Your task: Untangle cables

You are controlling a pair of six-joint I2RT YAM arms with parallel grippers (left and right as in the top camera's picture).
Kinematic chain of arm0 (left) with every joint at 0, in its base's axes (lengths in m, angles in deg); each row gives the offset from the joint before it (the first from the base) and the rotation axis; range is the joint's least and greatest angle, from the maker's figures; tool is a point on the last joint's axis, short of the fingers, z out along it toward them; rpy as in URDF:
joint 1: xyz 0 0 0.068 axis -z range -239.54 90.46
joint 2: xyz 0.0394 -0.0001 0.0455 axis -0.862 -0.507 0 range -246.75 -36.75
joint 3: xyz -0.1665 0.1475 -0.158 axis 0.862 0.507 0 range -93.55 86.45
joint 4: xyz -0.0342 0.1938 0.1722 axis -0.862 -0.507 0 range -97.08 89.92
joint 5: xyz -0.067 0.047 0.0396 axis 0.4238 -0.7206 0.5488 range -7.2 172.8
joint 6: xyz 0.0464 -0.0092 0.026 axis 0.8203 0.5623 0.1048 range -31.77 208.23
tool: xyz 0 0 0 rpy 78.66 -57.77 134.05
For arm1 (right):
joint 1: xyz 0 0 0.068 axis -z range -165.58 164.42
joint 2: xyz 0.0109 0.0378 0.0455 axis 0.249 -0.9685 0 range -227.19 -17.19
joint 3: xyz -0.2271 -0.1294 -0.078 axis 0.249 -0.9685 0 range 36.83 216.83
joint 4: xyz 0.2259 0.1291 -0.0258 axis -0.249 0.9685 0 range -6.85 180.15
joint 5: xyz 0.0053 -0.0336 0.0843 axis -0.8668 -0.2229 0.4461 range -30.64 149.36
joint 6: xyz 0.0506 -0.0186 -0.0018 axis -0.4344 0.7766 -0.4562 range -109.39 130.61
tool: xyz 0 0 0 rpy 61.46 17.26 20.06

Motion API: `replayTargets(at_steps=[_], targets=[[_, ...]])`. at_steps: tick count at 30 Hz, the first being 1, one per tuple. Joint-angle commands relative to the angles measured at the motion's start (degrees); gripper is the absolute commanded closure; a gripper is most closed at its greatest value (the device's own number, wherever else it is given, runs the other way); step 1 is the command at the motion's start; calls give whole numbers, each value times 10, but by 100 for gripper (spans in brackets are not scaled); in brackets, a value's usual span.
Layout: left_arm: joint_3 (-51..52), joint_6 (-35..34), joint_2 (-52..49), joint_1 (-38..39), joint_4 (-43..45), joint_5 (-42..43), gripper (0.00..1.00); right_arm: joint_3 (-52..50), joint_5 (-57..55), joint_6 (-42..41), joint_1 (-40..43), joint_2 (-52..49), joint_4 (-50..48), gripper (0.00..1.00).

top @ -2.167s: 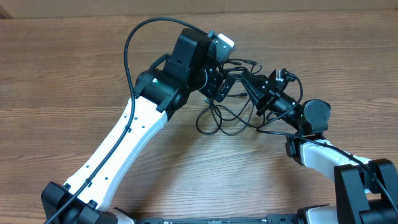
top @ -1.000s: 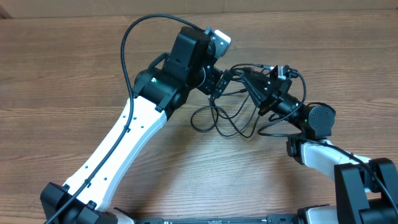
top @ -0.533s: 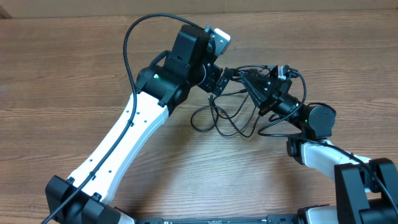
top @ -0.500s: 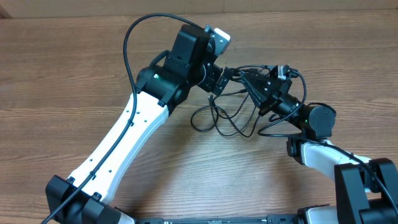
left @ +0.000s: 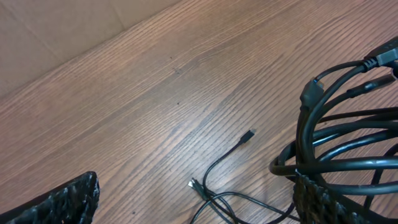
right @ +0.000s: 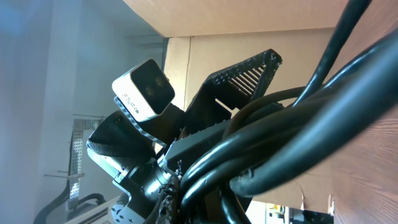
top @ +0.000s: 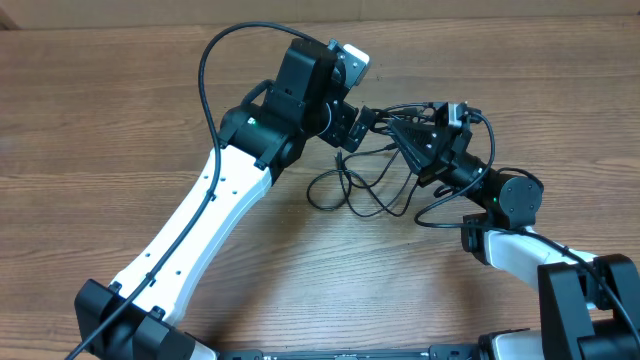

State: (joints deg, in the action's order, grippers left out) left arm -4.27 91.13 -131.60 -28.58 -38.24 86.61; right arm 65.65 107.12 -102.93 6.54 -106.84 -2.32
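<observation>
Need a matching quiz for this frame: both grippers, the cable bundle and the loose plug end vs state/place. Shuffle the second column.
Things
1. left gripper
2. right gripper
3. cable bundle
4. plug end

States or places
A. bunched in loops beside one finger of the left gripper
B. lying flat on the wooden table, apart from the bundle
C. jaws wide open
D. shut on the bundled cords

Pairs: 1-C, 2-D, 3-A, 4-B
</observation>
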Motion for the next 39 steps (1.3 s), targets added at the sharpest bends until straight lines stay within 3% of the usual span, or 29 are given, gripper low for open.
replayTargets(at_steps=[1, 21, 31, 39], targets=[[-5, -18, -18, 6, 3, 40, 1, 6, 16, -3, -7, 7, -20, 96], [-6, -33, -46, 2, 2, 48, 1, 6, 5, -2, -7, 7, -51, 96], [-7, -33, 27, -51, -15, 50, 1, 6, -6, -2, -6, 7, -26, 96], [-7, -9, 54, -71, -39, 126, 0, 6, -21, 0, -6, 7, -25, 96]])
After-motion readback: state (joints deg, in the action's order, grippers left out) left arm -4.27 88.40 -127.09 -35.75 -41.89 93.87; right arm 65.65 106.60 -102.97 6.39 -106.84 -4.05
